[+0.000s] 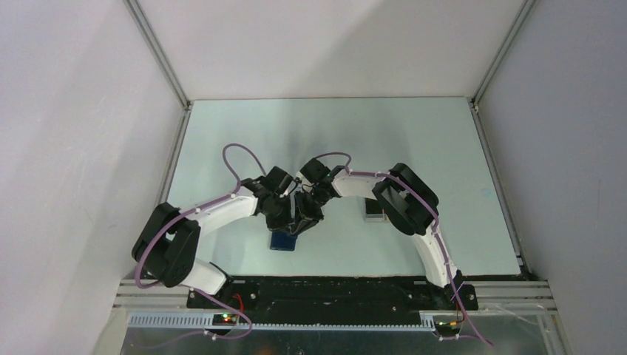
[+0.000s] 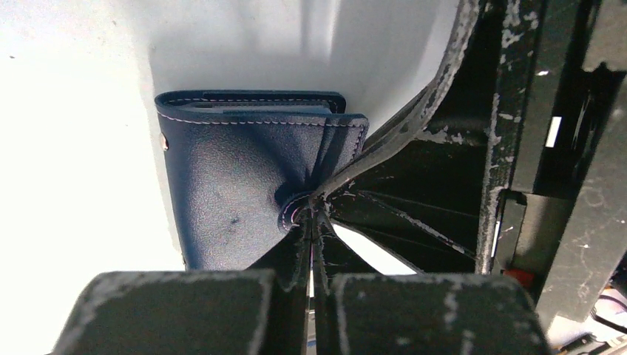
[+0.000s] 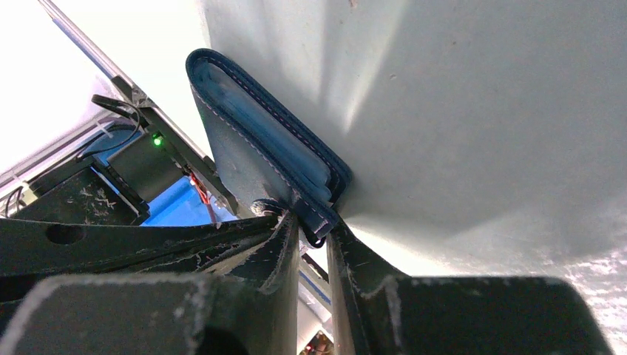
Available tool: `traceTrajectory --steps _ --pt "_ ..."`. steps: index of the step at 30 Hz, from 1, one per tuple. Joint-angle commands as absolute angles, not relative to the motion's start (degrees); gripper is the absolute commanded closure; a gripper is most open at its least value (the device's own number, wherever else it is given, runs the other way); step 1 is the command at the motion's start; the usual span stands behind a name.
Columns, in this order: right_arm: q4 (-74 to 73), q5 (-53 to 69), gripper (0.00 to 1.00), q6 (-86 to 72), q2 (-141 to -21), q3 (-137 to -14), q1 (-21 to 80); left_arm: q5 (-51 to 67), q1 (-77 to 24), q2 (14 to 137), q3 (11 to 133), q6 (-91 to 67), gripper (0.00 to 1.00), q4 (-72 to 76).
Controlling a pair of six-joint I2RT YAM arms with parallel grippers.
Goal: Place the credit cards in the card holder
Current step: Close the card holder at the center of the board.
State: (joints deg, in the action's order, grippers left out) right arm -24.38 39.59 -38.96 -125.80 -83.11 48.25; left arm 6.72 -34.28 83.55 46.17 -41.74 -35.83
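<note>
The card holder point(image 1: 283, 240), a navy-blue folding wallet, sits near the front edge of the table, left of centre, between both arms. In the left wrist view the card holder point(image 2: 222, 170) lies closed, with a pale snap stud at its left edge. My left gripper point(image 2: 314, 214) is shut on its small round clasp tab. In the right wrist view my right gripper point(image 3: 316, 228) is shut on a corner of the card holder point(image 3: 244, 148), whose stacked layers show along the edge. From above, the left gripper point(image 1: 287, 225) and right gripper point(image 1: 302, 224) meet over it. The credit cards are out of view.
A clear case with a dark base point(image 1: 374, 211) lies right of centre, partly hidden under the right arm. White walls with metal rails enclose the table on three sides. My right gripper's finger point(image 2: 421, 111) crosses close beside the left one.
</note>
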Motion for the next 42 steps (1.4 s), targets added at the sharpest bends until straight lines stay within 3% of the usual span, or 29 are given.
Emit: traceTrajectory --steps 1,17,26,32,42 --pt "-29.3 28.6 0.8 -36.6 -132.3 -80.0 50.4 0.4 -34.5 85.7 48.0 -42.4 1.0 -40.4" --pt "-29.4 28.6 0.81 -36.7 -132.3 -80.1 50.4 -9.7 -34.4 88.5 50.8 -41.8 1.0 -47.5" --pt "-29.4 28.8 0.8 -36.5 -132.1 -80.1 50.4 -5.5 -33.8 85.7 51.3 -40.0 1.0 -46.2" --pt "-29.1 29.5 0.75 -36.8 -129.0 -79.5 50.6 0.3 -28.9 79.0 48.1 -38.8 0.99 -43.4" --pt "-29.4 30.5 0.57 -37.1 -123.8 -79.2 50.5 11.4 -19.8 75.5 40.4 -36.2 0.84 -37.7"
